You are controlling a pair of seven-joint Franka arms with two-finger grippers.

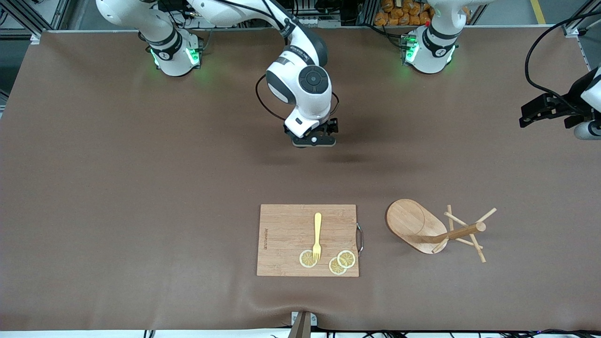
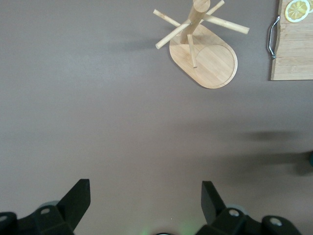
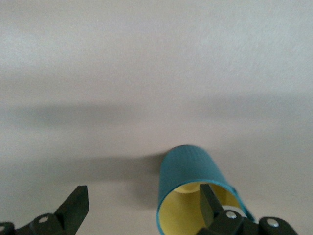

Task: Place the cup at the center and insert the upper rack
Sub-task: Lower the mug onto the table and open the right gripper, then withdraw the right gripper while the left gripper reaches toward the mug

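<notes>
Nearest the camera, a rectangular bamboo cutting board [image 1: 307,240] with a metal handle carries a pale yellow plastic fork [image 1: 317,236] and three lemon slices [image 1: 328,261]; beside it, toward the left arm's end, stands the light wooden mug tree [image 1: 434,228] with its oval base and thin pegs. The right hand [image 1: 313,140] hovers mid-tabletop [image 1: 117,188], fingers spread, one above the ribbed teal cup with a yellow inside [image 3: 188,188], gripping nothing. The left hand [image 2: 145,198] waits open over the brown felt-like cloth.
</notes>
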